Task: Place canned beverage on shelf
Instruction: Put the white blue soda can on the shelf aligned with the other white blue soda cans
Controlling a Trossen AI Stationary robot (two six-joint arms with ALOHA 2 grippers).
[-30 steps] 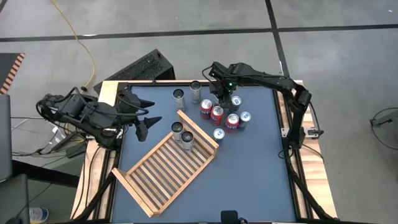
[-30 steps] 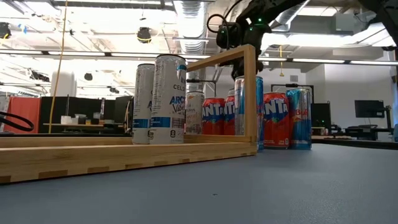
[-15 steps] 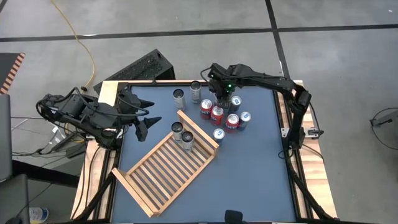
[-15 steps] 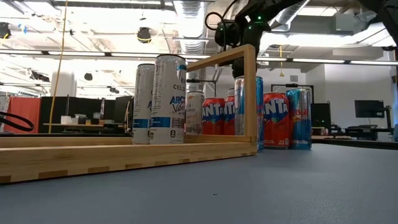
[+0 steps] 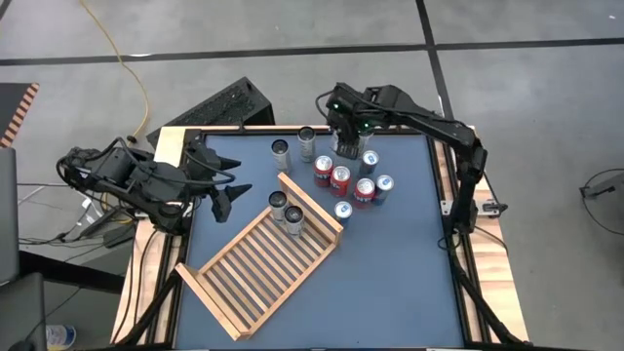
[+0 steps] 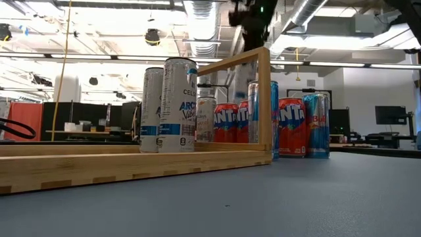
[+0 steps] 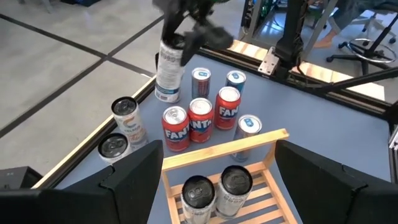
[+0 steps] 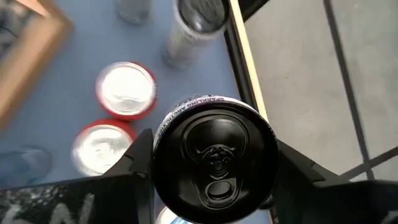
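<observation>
Right gripper (image 5: 347, 144) pinching a tall white can (image 7: 168, 70) aloft beyond the shelf (image 5: 261, 263), above the red cans (image 5: 338, 179); left gripper (image 5: 234, 186) beside the shelf, jaws spread.

Two cans (image 5: 285, 212) crowd the shelf (image 5: 261, 265) far corner; its remaining slats lie open, red cans (image 5: 339, 179) clustering just beyond.

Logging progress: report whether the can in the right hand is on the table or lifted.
Lifted. The right hand holds the tall white can upright, its base above the table.
</observation>
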